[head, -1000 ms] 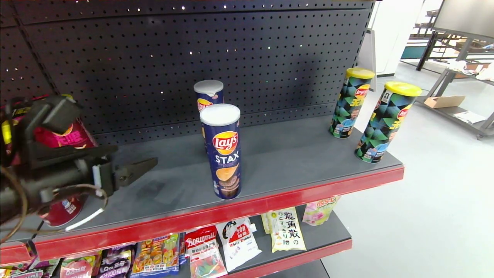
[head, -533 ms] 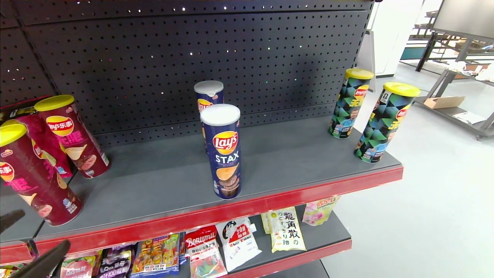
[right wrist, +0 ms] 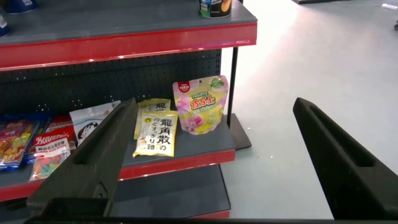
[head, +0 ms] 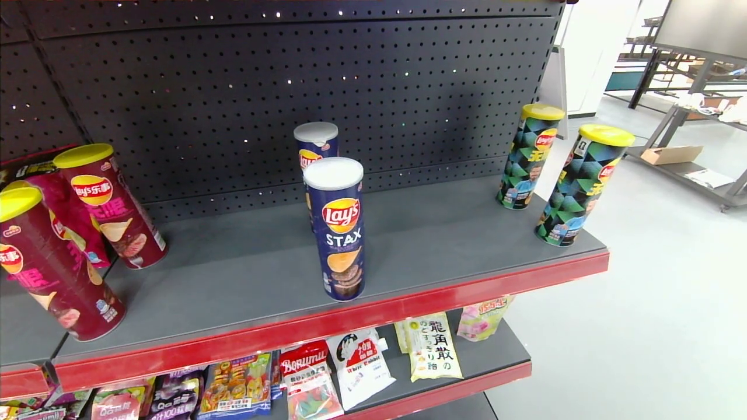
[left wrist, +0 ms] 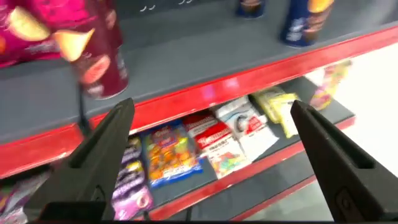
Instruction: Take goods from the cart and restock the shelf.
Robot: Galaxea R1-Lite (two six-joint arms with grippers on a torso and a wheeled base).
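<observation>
Head view: shelf (head: 245, 274) stocked in three groups; at its left end the front maroon can (head: 55, 262), upright just behind the red lip (head: 350, 326), with more maroon cans (head: 111, 207) behind it towards the pegboard (head: 292, 76); in the middle two blue cans (head: 335, 230), one behind the other; at the right end two green patterned cans (head: 583, 186); underneath, snack bags (head: 362, 367) on the lower shelf. Changed within the last second: a second ago the left gripper over the shelf's left end, in front of the maroon cans; half a second ago down by the lip with fingers spread; now drawn back off the board altogether; every can where it stood, none tipped.

Left wrist view: left gripper (left wrist: 211, 106) empty, fingers wide apart; hangs in front of the red lip, a little below the board; front maroon can close ahead and apart from both fingers.

Right wrist view: right gripper (right wrist: 214, 102) likewise empty, fingers well apart; sits low before the right end of the lower shelf, facing a pink-and-green bag (right wrist: 200, 93) and yellow bags (right wrist: 155, 127), touching neither.

Reading for the task: looks like a placement just finished and the can left standing on its own; with nothing in either pincer, probably calls next for a turn to the cart and a fresh item; bare board between the groups to take it.
</observation>
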